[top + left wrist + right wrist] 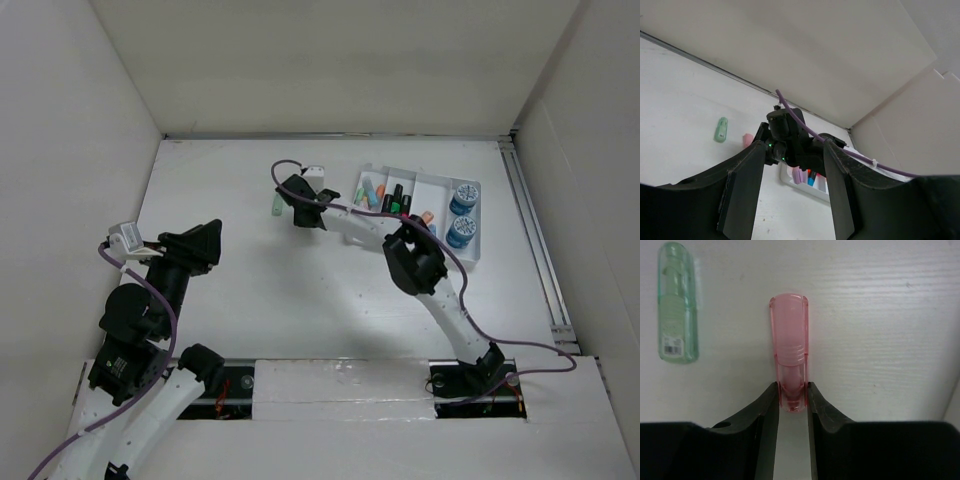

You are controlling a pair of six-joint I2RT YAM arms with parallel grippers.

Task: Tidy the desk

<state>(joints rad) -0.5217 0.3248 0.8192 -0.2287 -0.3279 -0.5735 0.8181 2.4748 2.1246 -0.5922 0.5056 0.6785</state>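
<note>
Right wrist: right jaws pinched on near end of pink tube (789,350), lying on surface (880,315) beneath; green tube (677,330) left of jaws, apart. Left jaws partly open, empty.

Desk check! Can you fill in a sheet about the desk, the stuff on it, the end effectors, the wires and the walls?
surface: white desk, no spills seen.
job's things: pink plastic piece and green plastic piece sit apart, left of the white tray. The tray holds small coloured items and two blue round items.
clutter: nothing seen.
end effectors: right end effector closed on the pink plastic piece's near end; left end effector open, holding nothing.
cables: right arm's purple cable arches above the wrist; left arm's purple cable follows the arm.
surroundings: white walls; metal rail along the right edge.
</note>
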